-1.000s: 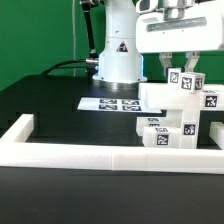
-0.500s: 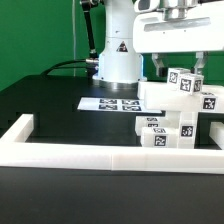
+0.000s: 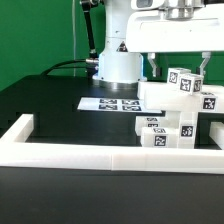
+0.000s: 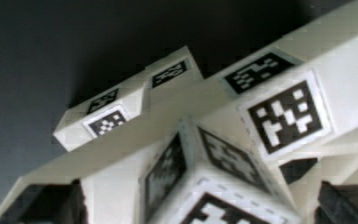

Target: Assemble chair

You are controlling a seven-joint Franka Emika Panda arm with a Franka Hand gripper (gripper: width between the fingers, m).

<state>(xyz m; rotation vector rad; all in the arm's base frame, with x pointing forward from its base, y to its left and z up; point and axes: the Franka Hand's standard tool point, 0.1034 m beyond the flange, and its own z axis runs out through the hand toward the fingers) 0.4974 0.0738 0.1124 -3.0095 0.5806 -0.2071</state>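
Observation:
The chair parts form a chunky white cluster at the exterior view's right, with several tagged blocks stacked against a slab. A tagged cube-like piece sits on top. My gripper hangs straight above that piece, open, with its dark fingers on either side of it and apart from it. In the wrist view the tagged white parts fill the picture, and the dark fingertips show at both lower corners with a white tagged block between them, not pinched.
The marker board lies flat behind the cluster, in front of the robot base. A long white border rail runs along the front, with a short return at the exterior view's left. The table is black.
The fingers have spread apart, off the top tagged piece, and the hand has stayed at the same height. The chair parts have shifted slightly to the exterior view's left.

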